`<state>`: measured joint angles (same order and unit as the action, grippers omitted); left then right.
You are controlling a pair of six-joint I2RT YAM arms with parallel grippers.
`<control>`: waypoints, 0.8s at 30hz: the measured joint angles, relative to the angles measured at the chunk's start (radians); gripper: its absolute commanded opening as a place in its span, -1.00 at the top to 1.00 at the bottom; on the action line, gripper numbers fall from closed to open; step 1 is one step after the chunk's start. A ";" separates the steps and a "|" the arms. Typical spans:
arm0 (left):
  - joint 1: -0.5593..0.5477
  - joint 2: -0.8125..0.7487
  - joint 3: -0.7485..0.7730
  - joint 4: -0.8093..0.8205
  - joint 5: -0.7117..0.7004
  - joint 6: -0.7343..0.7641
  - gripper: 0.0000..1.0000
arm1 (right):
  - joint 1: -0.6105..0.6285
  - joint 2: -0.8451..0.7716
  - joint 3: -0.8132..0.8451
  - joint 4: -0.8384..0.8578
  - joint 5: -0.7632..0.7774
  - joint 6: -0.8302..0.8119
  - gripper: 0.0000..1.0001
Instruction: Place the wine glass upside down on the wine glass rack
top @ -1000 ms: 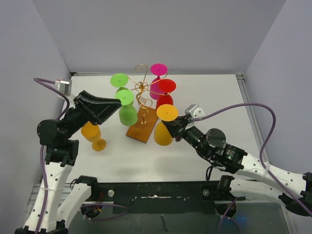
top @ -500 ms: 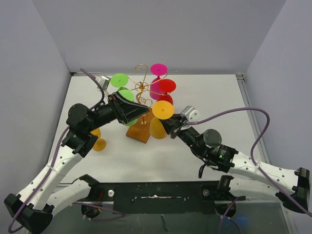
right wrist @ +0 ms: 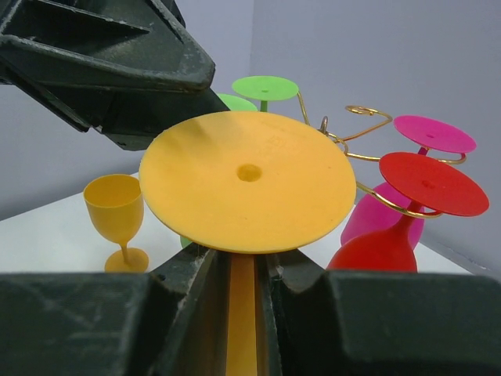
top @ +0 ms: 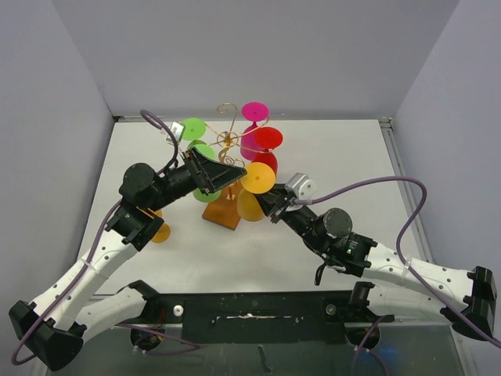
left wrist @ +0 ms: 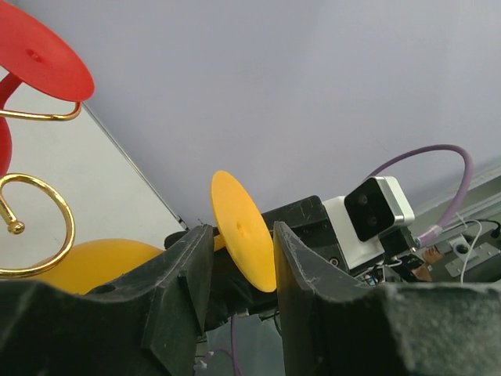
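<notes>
Wine glass (top: 257, 178), inverted, stem gripped by right jaws; left jaws open; keep foot level entering rack (top: 227, 141) scroll.

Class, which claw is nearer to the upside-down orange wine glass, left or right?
Right. The right claw grips the upside-down orange wine glass by its stem, under the foot; the left claw hovers open just beside that foot.

The pale bench (top: 344, 157) carries the wine glass rack (top: 222, 213) on its brown wooden base. An orange glass (right wrist: 116, 210) stands upright left of it.
</notes>
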<state>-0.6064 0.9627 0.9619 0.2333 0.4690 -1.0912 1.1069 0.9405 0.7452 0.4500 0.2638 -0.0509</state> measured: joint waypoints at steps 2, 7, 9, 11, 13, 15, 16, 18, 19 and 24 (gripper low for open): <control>-0.003 0.003 0.000 -0.014 -0.015 -0.002 0.36 | 0.000 0.005 -0.001 0.006 -0.004 -0.002 1.00; -0.015 0.005 0.000 -0.024 -0.029 -0.028 0.52 | 0.000 0.016 -0.001 0.015 -0.008 -0.013 1.00; -0.015 0.006 -0.001 -0.026 -0.031 -0.037 0.56 | 0.000 0.022 -0.001 0.023 -0.007 -0.018 1.00; -0.015 0.006 -0.001 -0.032 -0.035 -0.051 0.59 | 0.000 0.026 -0.001 0.027 -0.006 -0.024 1.00; -0.015 0.006 -0.002 -0.037 -0.038 -0.060 0.65 | 0.000 0.032 -0.001 0.032 -0.006 -0.028 1.00; -0.014 0.006 -0.004 -0.043 -0.043 -0.075 0.71 | 0.000 0.038 -0.001 0.037 -0.006 -0.032 1.00; -0.014 0.006 -0.007 -0.046 -0.044 -0.081 0.77 | 0.000 0.040 -0.001 0.037 -0.006 -0.035 1.00; -0.015 0.003 -0.018 -0.047 -0.045 -0.100 0.98 | 0.000 0.040 -0.001 0.035 -0.007 -0.038 1.00; -0.015 0.000 -0.025 -0.048 -0.047 -0.110 1.00 | 0.000 0.043 -0.001 0.034 -0.007 -0.039 1.00; -0.014 -0.019 -0.032 -0.080 -0.067 -0.143 1.00 | -0.002 0.048 -0.001 0.034 -0.011 -0.046 0.59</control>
<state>-0.6209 0.9436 0.9295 0.1528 0.4023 -1.2339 1.1049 0.9886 0.7444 0.4839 0.2531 -0.0967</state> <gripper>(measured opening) 0.017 0.135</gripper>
